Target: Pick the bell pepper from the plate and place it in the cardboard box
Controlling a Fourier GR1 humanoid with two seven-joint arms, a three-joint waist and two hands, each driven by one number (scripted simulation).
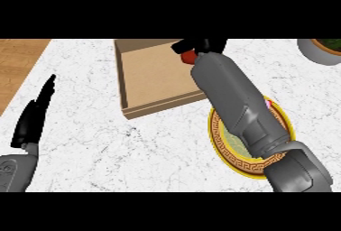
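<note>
Cardboard box (pixel 156 74) is my landmark. Left of it, my left hand (pixel 34 117) rests, fingers straight. Inside its right rim my right hand (pixel 200 46) curls round the red pepper (pixel 189 56). It's already inside the walls, and only needs letting go. Right of the box sits the plate (pixel 230 153)

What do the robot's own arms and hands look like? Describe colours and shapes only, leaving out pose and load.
Both forearms are smooth grey shells, thick and rounded, built in faceted segments with a bulkier block near the view's lower edge. The right hand is glossy black with slim fingers; the left hand is likewise glossy black, long and tapering to a point. No cables, markings or sleeves show.
</note>
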